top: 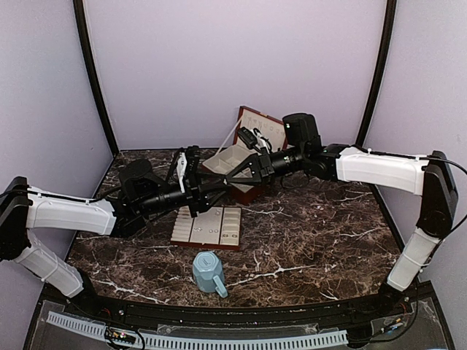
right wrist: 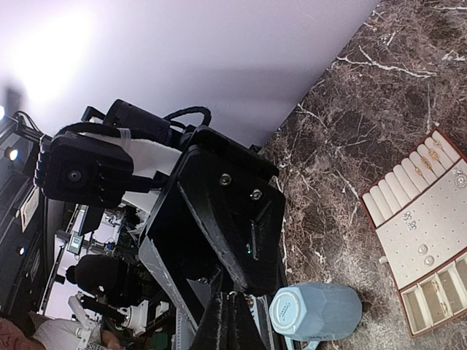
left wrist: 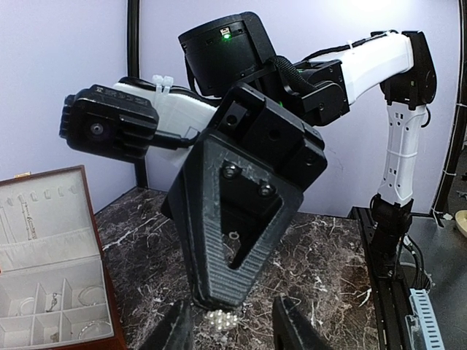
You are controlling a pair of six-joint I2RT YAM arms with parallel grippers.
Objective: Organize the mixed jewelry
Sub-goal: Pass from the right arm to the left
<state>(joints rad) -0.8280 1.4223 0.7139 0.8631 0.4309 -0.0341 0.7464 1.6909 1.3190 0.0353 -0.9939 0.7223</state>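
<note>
Dark marble bench underneath. Open brown box at back, flat tray nearer, blue mug nearest. Right pincer pinched tight, tip sideways between fingers of left pincer, part-spread. Pearly cluster just under that tip. Jewelry lying in box cells, more on tray.

Two arms, one box, one tray, one mug — one pearl cluster.

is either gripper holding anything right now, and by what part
The shut right gripper appears to pinch a small pearly cluster by its top edge; the left gripper stands open around it, not touching.
</note>
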